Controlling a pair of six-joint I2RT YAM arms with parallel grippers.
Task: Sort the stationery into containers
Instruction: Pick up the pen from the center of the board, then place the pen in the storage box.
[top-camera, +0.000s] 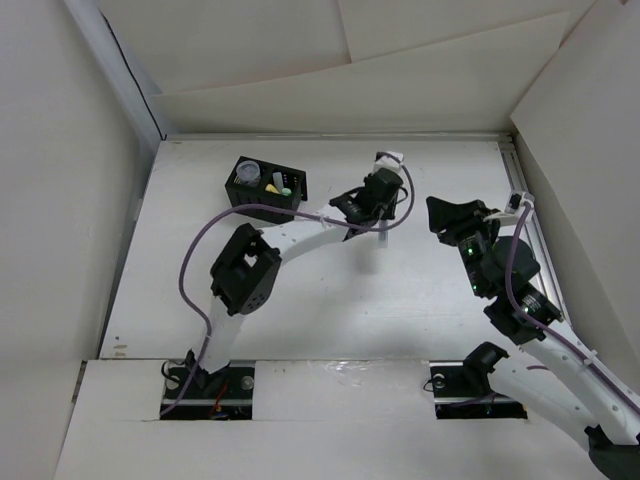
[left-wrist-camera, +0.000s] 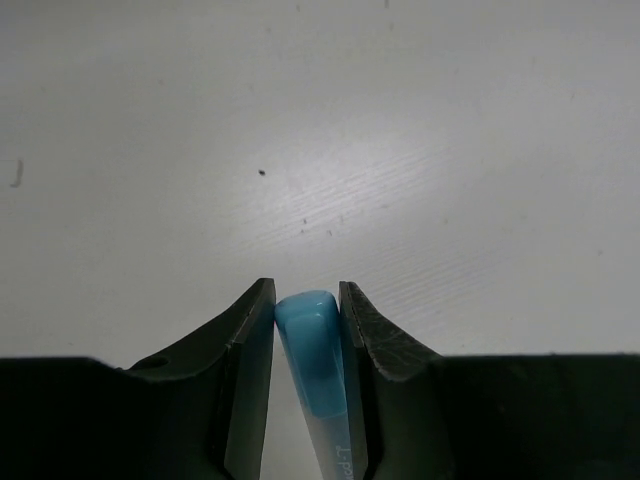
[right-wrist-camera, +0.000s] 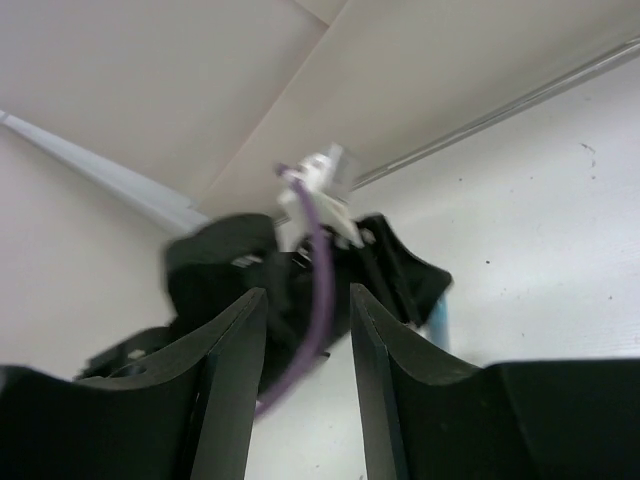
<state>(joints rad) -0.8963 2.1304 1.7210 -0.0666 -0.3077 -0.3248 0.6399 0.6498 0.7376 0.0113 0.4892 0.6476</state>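
Observation:
My left gripper (left-wrist-camera: 306, 295) is shut on a light blue stick (left-wrist-camera: 312, 350) and holds it above the white table. In the top view the left gripper (top-camera: 383, 228) hangs right of the black organizer box (top-camera: 298, 188). The box holds a clear round jar (top-camera: 249, 173), a yellow stick (top-camera: 272, 187) and a pale green stick (top-camera: 284, 180). My right gripper (right-wrist-camera: 308, 295) is open and empty, pointing at the left gripper; the blue stick (right-wrist-camera: 438, 325) shows past it. In the top view the right gripper (top-camera: 441, 215) is right of the left one. No orange stick is in view.
White walls enclose the table (top-camera: 200, 290) at the back and on both sides. A purple cable (top-camera: 200, 245) loops along the left arm. A metal rail (top-camera: 535, 235) runs along the table's right edge.

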